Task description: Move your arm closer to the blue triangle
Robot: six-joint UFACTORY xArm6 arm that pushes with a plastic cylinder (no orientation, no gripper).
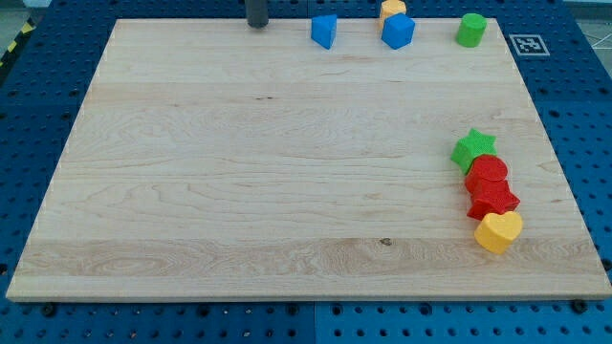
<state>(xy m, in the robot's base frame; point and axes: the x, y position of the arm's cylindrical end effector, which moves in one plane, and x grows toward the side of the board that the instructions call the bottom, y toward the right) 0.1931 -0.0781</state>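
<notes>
Up at the view's top edge of the board (pixel 191 191), my tip (pixel 257 26) rested just to the view's left of the blue triangle (pixel 324 31), near it but not touching. Only the rod's short lower stub showed; the rest ran out of view at the top. It was a plain rod end with nothing to spread or pinch, and it carried nothing.

The triangle sat on the top edge, with a blue cube (pixel 398 31) near it on the view's right and an orange block (pixel 392 10) just behind that cube, possibly touching it. A green cylinder (pixel 470 30) stood further right, close to the top right corner. Well apart, down the view's right side, a green star (pixel 473 149), a red round block (pixel 488 173), a red star (pixel 493 199) and a yellow heart (pixel 498 231) lay in a touching chain.

To my eye the approach looked nearly done. A good finish would be a short, slow slide toward the view's right, along the top edge, stopping just short of the triangle. Going further risked nudging it toward the cube, or tipping it off the edge, since it sat so close to the rim. Coming in level with its middle, rather than from below, seemed safest.
</notes>
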